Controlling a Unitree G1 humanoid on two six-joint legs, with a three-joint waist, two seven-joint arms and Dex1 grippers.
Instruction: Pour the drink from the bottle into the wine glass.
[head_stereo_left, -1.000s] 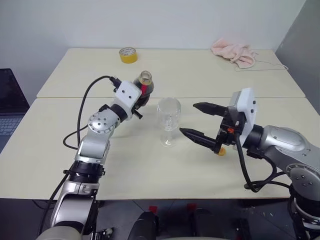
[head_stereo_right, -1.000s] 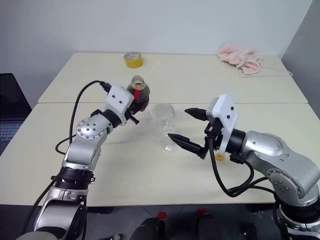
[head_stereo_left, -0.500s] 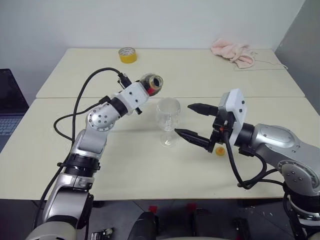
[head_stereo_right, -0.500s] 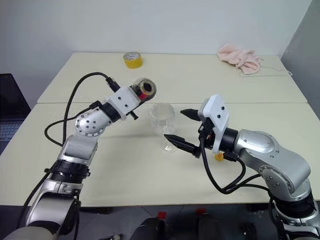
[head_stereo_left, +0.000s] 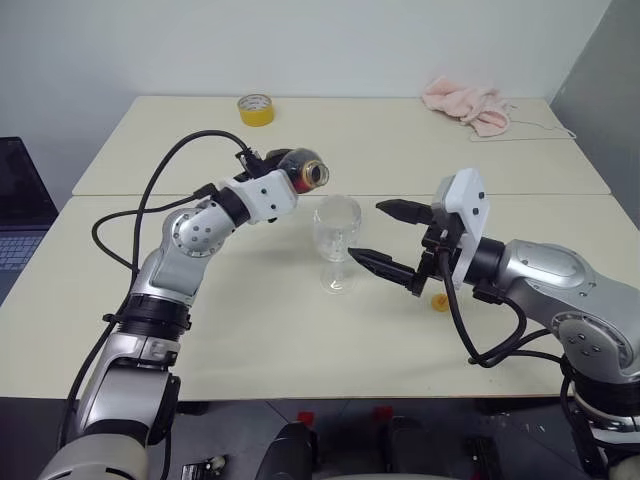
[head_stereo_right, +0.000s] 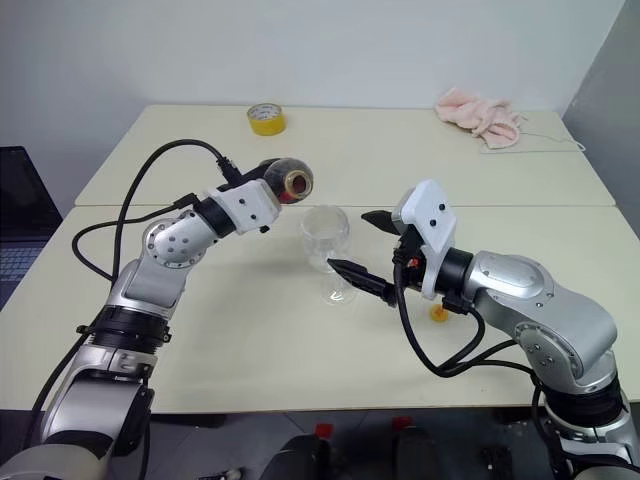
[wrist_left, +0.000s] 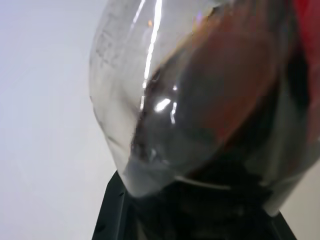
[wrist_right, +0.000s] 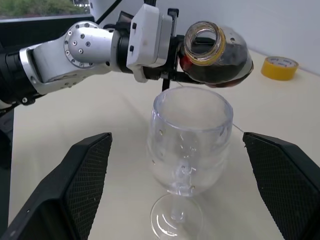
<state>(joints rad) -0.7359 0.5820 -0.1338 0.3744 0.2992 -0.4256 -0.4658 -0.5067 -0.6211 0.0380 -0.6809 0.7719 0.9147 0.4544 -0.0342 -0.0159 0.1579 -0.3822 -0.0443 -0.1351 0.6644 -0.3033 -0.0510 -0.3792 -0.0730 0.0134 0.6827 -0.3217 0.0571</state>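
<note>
The bottle (head_stereo_left: 305, 170) is tipped on its side above the table, its open mouth turned toward the wine glass (head_stereo_left: 337, 240) and just above its rim. My left gripper (head_stereo_left: 284, 180) is shut on the bottle's narrower middle. The dark drink (wrist_left: 220, 95) pools inside the bottle, and I see no stream leaving the mouth. The clear glass (wrist_right: 190, 135) stands upright on the table and looks empty. My right gripper (head_stereo_left: 390, 238) is open to the right of the glass, pointing at it, one fingertip close to the bowl. In the right wrist view the glass stands between its spread fingers (wrist_right: 80, 185), apart from them.
A small yellow-orange cap (head_stereo_left: 440, 300) lies on the table under my right wrist. At the far side of the cream table (head_stereo_left: 250, 330) are a yellow tape roll (head_stereo_left: 256, 108) and a pink cloth (head_stereo_left: 465, 105). A seam (head_stereo_left: 130, 195) runs across the table behind the glass.
My left wrist has rolled, turning the bottle from upright onto its side with the mouth facing the glass. The right gripper stays open beside the glass.
</note>
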